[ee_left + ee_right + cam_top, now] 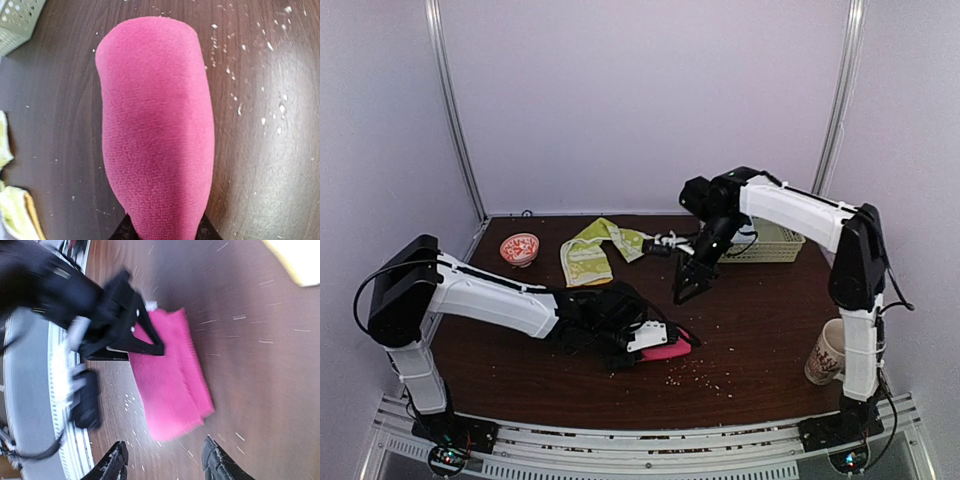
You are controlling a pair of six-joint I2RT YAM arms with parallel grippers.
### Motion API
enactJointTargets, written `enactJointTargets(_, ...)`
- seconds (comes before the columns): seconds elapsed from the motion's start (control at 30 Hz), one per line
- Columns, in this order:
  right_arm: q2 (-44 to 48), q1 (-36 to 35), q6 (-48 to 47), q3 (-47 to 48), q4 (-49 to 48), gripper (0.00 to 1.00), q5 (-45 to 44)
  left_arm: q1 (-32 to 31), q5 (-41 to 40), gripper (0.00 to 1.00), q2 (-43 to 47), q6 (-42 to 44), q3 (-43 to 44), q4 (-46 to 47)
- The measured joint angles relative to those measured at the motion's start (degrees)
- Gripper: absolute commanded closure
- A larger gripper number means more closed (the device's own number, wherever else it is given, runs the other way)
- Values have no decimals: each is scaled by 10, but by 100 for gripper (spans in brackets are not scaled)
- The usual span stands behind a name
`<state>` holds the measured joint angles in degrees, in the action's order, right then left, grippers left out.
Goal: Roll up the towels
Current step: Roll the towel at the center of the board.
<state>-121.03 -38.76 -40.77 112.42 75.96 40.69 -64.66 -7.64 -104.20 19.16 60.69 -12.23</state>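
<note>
Table (770, 340) dark wood, crumbs on it. Yellow-green towel (588, 255) crumpled at back left. Pink towel (672, 351) folded, front centre, one end pinched by left gripper (662, 342). Right gripper (690, 290) above table behind pink towel, fingers spread, empty.

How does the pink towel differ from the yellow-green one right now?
The pink towel is plain; the yellow-green towel is patterned with cream. The pink towel is a compact bundle near the front; the yellow-green towel lies loose and crumpled farther back. The left pincer grips the pink towel; no pincer touches the yellow-green towel. Both lie on the dark table.
</note>
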Motion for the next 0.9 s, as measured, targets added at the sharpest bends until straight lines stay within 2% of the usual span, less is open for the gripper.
enactJointTargets(0.2,136,69,28,0,-26,50,14,70,152,75,-48,-65,75,-51)
enactJointTargets(0.3,191,68,35,-18,-58,49,23,101,230,76,-76,-90,112,-76)
enactJointTargets(0.4,256,53,25,-77,-90,49,37,123,288,76,-96,-112,134,-89)
enactJointTargets(0.53,308,-23,-8,-159,-115,51,7,142,338,77,-106,-133,139,-92)
enactJointTargets(0.67,311,-134,-28,-244,-154,51,-85,154,376,77,-111,-147,139,-92)
enactJointTargets(0.9,293,-208,-29,-381,-275,44,-278,173,458,77,-131,-174,141,-96)
